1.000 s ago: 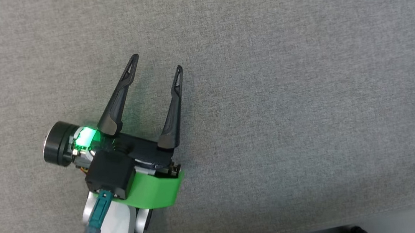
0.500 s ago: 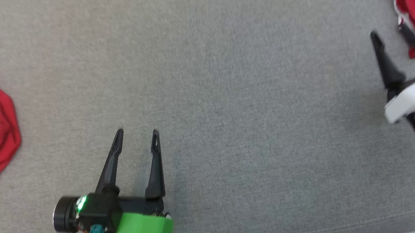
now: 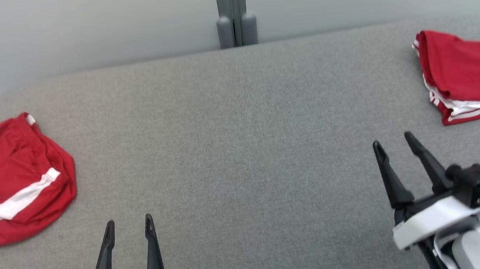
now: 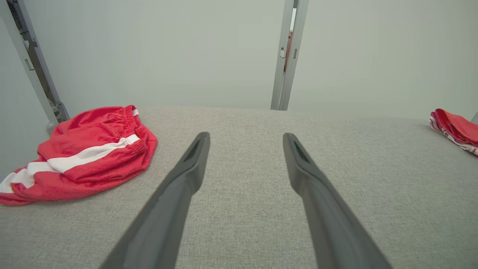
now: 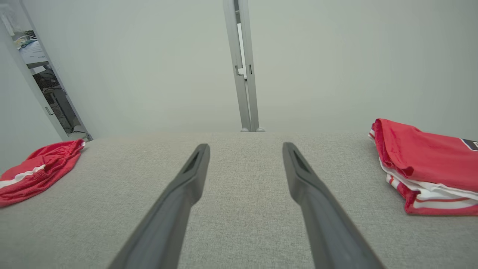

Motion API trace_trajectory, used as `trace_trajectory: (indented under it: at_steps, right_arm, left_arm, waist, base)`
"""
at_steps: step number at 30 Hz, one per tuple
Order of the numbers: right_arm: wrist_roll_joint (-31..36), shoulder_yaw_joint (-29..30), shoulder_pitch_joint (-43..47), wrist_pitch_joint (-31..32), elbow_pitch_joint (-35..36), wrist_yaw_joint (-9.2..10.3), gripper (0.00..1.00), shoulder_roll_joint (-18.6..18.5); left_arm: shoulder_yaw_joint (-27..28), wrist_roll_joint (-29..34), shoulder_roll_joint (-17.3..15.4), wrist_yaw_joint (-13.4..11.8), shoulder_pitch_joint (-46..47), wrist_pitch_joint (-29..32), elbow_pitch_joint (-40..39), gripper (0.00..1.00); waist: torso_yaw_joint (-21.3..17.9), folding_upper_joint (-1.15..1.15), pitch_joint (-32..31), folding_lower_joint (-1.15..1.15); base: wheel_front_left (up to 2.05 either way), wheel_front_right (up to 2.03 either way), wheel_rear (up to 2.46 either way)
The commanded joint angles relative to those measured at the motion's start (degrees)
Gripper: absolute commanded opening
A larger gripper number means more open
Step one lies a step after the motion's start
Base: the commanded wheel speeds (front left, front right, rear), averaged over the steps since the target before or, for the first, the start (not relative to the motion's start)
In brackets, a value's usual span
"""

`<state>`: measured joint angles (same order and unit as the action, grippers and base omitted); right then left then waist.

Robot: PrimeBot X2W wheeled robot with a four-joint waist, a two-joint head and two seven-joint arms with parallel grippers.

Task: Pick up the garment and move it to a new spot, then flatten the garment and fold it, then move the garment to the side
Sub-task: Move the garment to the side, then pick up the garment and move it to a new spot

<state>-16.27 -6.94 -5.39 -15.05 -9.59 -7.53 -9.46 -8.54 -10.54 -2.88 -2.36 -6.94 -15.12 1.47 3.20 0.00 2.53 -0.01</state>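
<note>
Camera rose: garment (image 3: 13, 185) on grey surface (image 3: 239, 130) before seemingly panelled wall (image 3: 77, 27).

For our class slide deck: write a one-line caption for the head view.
Open left gripper and right gripper over a grey table; crumpled shorts at left, folded jersey at right.

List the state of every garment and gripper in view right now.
red shorts: crumpled heap, left end of the grey surface, not yet flattened.
red jersey: folded, lying at the right end.
left gripper: open, empty.
right gripper: open, empty, apart from the jersey.
</note>
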Motion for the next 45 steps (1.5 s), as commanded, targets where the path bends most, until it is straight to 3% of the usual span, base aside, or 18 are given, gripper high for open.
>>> trace_trajectory:
  at_steps: [1, 13, 45]
  right_arm:
    - [0.68, 0.27, 2.42, -0.15, 0.91, 0.09, 1.0, 0.91]
    - [4.0, 0.02, 10.75, -0.15, 3.0, 0.09, 1.0, 3.49]
    - [5.91, 2.6, 12.22, -0.15, 2.9, 0.09, 1.0, 4.88]
  left_arm:
    - [0.73, 0.13, -0.06, -0.13, -1.53, 0.0, -0.46, 1.0]
    - [1.99, 2.89, -0.05, 1.76, -5.2, 0.0, -1.02, 1.0]
    - [0.9, 3.3, -0.05, 3.3, -3.99, 0.0, -0.48, 1.0]
  waist:
    - [0.09, 0.0, -5.14, 0.01]
    - [-0.08, 0.0, -7.72, 0.01]
    - [-0.34, 0.0, -6.71, 0.01]
  base:
    - [0.0, 0.0, 0.0]
    - [0.0, 0.0, 0.0]
    - [0.0, 0.0, 0.0]
